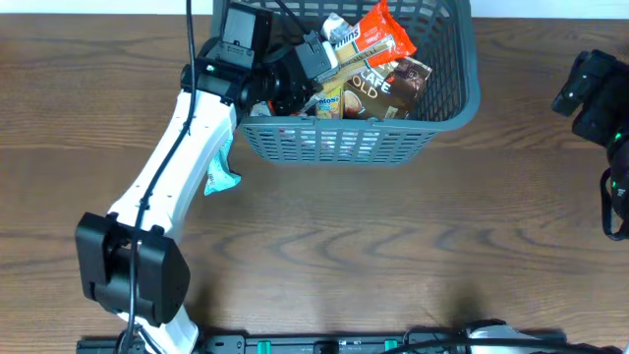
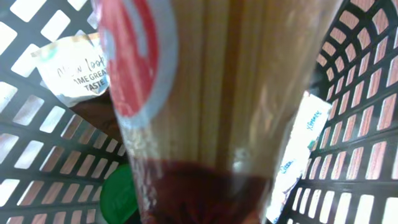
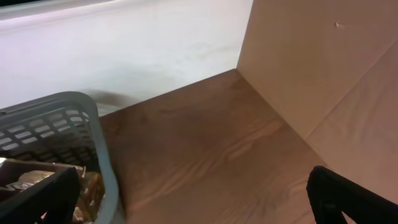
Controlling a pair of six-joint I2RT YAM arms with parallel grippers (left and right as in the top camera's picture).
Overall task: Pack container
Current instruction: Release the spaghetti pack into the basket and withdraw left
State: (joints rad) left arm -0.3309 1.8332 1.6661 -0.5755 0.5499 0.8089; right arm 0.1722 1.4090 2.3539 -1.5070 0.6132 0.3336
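Starting left: a teal packet (image 1: 221, 179) lies on the table (image 1: 393, 246), right next to the left arm. The left gripper (image 1: 319, 61) is above the basket (image 1: 344, 146), clamped on a spaghetti pack (image 2: 236, 93) that fills the middle of the wrist cam. The basket sits at the far edge, about mid-table, with a brown coffee bag (image 1: 398, 87) and a few other packs inside. Far right, the right gripper (image 3: 196, 208) hangs well away from the basket, fingers wide apart, nothing in them.
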